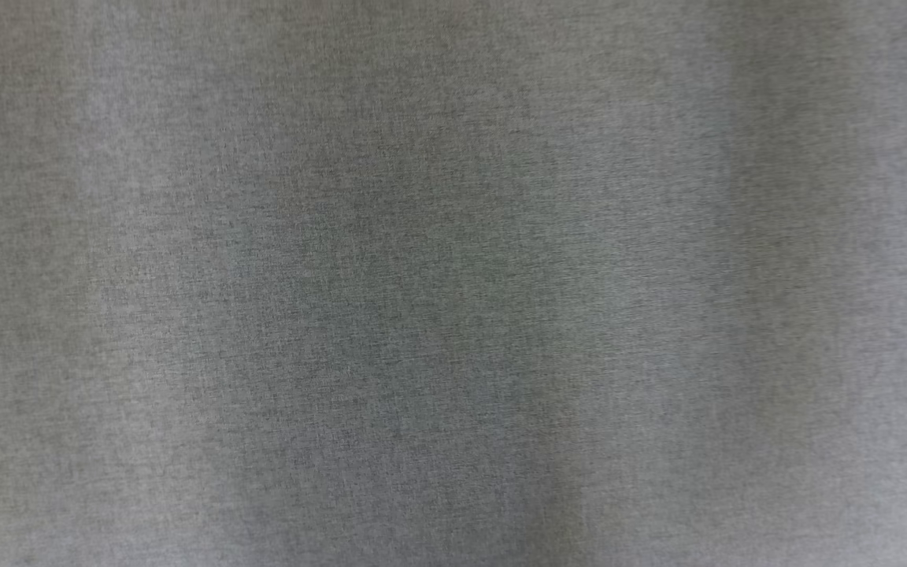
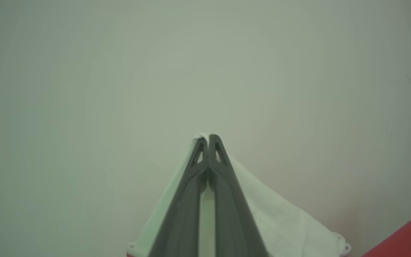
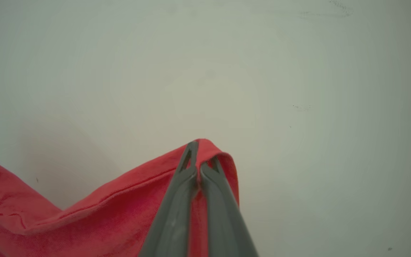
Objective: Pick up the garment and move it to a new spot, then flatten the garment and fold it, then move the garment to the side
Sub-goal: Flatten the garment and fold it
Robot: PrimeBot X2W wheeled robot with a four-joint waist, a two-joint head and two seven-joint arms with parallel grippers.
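In the right wrist view our right gripper [image 3: 200, 153] is pinched shut on a raised edge of the red garment [image 3: 84, 221], which sags toward that view's lower left over a pale surface [image 3: 298, 89]. The left wrist view adds the left gripper [image 2: 208, 137], clamped on white cloth [image 2: 280, 221] with red at the lower right corner. Our head view gives a blurred grey weave [image 1: 453, 283]; we cannot tell what it is.

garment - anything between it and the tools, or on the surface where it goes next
Nothing visible. The left tool is shut on a white edge of the garment, the right tool on its red fabric, and the pale surface beyond both shows no obstacle.
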